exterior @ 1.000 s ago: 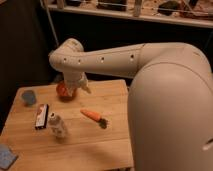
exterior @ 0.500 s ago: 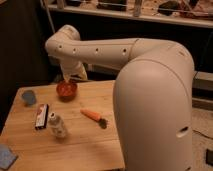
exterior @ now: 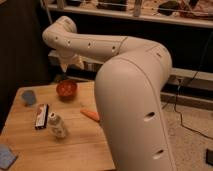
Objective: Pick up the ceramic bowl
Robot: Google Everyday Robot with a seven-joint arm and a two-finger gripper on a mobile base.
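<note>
Most of what I can see from here is the robot's big white arm (exterior: 132, 100), which rises from the lower right and bends over to the upper left. Under it stands a wooden table (exterior: 75, 150), with a metal shelf rack (exterior: 150, 19) running along the wall behind.

At the arm's far end the gripper (exterior: 71, 61) hangs pointing down over the back edge of the table. It looks pale and blurred against the dark, and I cannot tell whether it is open or closed. It holds nothing that I can make out.

The ceramic bowl (exterior: 66, 89) sits upright on the table near the back edge, almost straight below the gripper and clearly apart from it, with a gap of dark background between them.

Nearer the front stands a small clear bottle (exterior: 56, 125), and just to its left lies a white and red flat box with black edges. An orange, carrot-like thing (exterior: 90, 114) lies to the right, against the arm. A small blue cup (exterior: 28, 97) stands left of the bowl, and a blue pad (exterior: 6, 156) lies at the front left corner.
</note>
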